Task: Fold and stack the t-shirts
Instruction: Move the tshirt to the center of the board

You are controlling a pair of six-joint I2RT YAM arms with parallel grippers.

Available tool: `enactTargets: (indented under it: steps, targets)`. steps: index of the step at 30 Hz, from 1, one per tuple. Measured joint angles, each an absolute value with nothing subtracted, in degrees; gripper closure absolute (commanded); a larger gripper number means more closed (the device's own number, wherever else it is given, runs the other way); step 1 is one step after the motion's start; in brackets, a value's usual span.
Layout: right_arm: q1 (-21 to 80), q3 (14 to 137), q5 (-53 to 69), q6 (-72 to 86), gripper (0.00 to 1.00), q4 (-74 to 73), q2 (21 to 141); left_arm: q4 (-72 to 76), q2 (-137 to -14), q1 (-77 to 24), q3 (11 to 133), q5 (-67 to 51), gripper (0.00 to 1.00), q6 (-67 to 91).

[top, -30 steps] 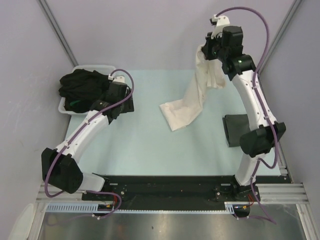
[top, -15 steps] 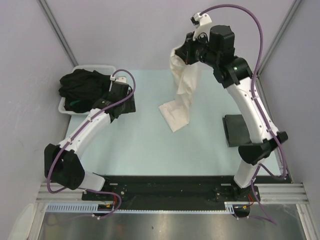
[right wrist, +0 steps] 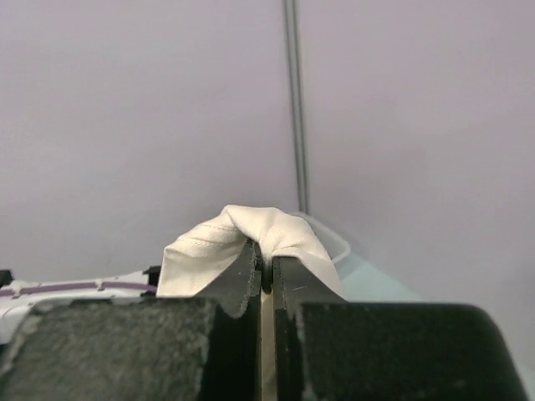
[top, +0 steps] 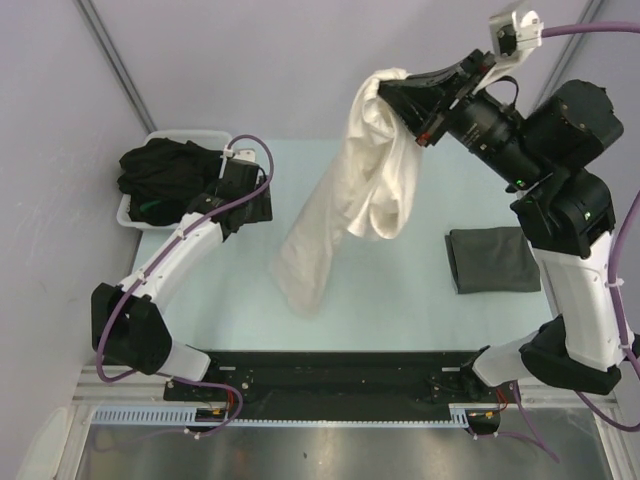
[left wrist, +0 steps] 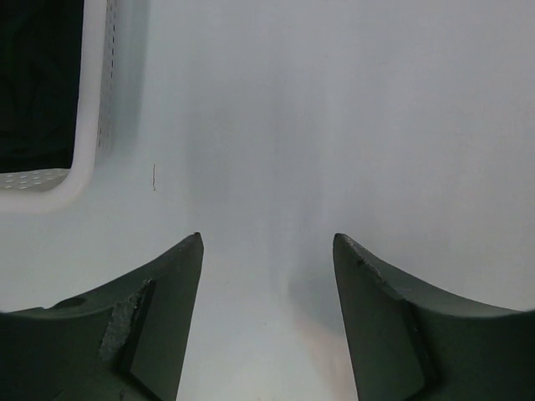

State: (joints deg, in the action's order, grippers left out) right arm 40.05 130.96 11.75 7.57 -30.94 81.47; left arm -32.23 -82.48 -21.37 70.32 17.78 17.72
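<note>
A cream-white t-shirt (top: 350,200) hangs in the air, bunched, and I cannot tell whether its lowest end (top: 300,290) touches the table near the middle. My right gripper (top: 385,95) is raised high and shut on its top edge; in the right wrist view the cream cloth (right wrist: 251,234) is pinched between the closed fingers (right wrist: 288,284). A folded dark grey t-shirt (top: 492,258) lies flat at the right. Black t-shirts (top: 165,170) fill the tub at the back left. My left gripper (left wrist: 267,251) stands open over bare table beside the tub, holding nothing.
The white plastic tub (top: 135,215) sits at the table's back left corner; its rim (left wrist: 88,159) shows in the left wrist view. Grey walls close in the back and sides. A black rail (top: 330,375) runs along the near edge.
My right arm has swung up and toward the camera, lifting the cream-white t-shirt much higher; its lower end has slid from mid-table toward the front left. The left arm stayed put.
</note>
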Motion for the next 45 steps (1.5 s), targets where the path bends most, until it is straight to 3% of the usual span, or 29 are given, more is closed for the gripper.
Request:
enactTargets:
  steps: [7, 12, 18, 27, 29, 31, 39, 45]
  targets:
    - [28.16, 126.65, 11.35, 7.64, 1.00, -24.43, 84.93, -32.38, -83.88, -21.37, 71.88, 17.61, 0.31, 16.36]
    - [20.47, 118.06, 12.97, 8.27, 1.00, -20.56, 96.73, -32.27, -85.47, -21.37, 72.40, 16.51, 0.31, 15.99]
    - [17.69, 112.14, 13.61, 5.87, 1.00, -22.50, 117.82, -32.77, -87.50, -21.37, 72.93, 14.55, 0.31, 15.88]
    - [17.08, 110.48, 11.31, -1.37, 1.00, -20.25, 126.63, -34.00, -90.87, -21.37, 76.97, 13.67, 0.31, 14.48]
    - [17.02, 112.86, 11.29, -2.24, 0.77, -18.22, 126.96, -34.22, -91.53, -21.37, 78.02, 13.61, 0.31, 14.37]
    - [17.02, 116.49, 11.22, -2.50, 0.67, -17.02, 127.74, -34.33, -92.01, -21.37, 78.63, 13.41, 0.31, 14.26]
    - [16.97, 117.82, 7.97, -2.85, 0.64, -17.37, 126.54, -35.33, -93.86, -21.37, 79.75, 12.14, 0.31, 13.43]
    - [16.64, 102.80, 3.40, -3.31, 0.60, -22.48, 114.50, -35.22, -93.86, -21.37, 79.72, 9.63, 0.31, 13.45]
